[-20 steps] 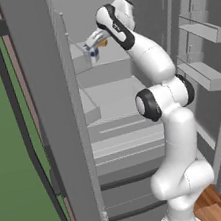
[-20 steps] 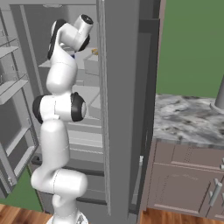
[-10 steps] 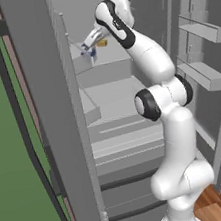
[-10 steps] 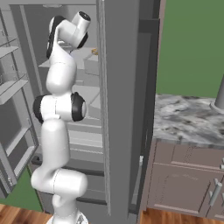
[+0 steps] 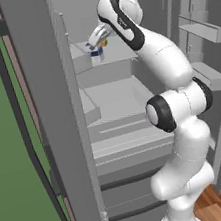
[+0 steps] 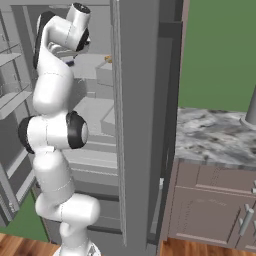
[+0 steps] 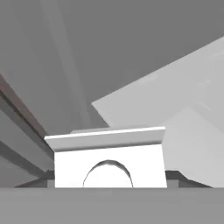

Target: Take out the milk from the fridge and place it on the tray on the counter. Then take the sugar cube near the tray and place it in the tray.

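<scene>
Pinching the milk carton (image 5: 95, 54) in the gripper (image 5: 96, 49) at the fridge's (image 5: 40, 68) upper shelf; best drawn straight out, upright, clear of the left wall.

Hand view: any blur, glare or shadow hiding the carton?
Hand view: no glare or blur, flat even light, the milk cut off at the bottom edge. Left base view: the milk is small and soft-edged at the gripper, fridge interior evenly grey.
</scene>
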Tool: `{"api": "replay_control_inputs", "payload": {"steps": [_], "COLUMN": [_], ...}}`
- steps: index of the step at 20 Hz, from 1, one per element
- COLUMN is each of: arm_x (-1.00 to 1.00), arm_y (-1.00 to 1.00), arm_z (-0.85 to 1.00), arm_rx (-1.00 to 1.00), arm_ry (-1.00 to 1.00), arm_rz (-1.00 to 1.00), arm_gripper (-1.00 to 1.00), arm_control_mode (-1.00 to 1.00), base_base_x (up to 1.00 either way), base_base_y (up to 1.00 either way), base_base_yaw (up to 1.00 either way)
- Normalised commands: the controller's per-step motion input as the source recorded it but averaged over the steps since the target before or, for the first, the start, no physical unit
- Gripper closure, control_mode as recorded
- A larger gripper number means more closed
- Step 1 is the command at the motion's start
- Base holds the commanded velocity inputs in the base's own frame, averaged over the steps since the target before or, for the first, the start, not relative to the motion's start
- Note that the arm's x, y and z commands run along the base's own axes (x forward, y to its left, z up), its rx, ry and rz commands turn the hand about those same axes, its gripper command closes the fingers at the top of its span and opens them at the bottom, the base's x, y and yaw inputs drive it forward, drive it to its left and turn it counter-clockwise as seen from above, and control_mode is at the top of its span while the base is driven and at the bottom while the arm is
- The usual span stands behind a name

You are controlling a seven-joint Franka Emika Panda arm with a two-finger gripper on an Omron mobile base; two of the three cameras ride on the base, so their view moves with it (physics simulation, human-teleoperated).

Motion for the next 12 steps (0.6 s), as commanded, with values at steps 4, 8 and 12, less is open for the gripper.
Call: {"api": "replay_control_inputs", "payload": {"steps": [4, 8, 12], "arm_x": [-1.00, -1.00, -1.00], "arm_y": [-0.27, -0.06, 0.00], "arm_z": [-0.77, -0.62, -0.02], "arm_rx": [-0.04, -0.01, 0.10], "arm_ry": [-0.15, -0.10, -0.06], "arm_rz": [-0.22, -0.23, -0.29], "arm_gripper": [1.00, 1.00, 1.00], "arm_control_mode": [-1.00, -1.00, -1.00], "base_base_x": [0.00, 0.00, 0.00], "base_base_y": [0.00, 0.00, 0.00], "base_base_yaw": [0.00, 0.00, 0.00]}}
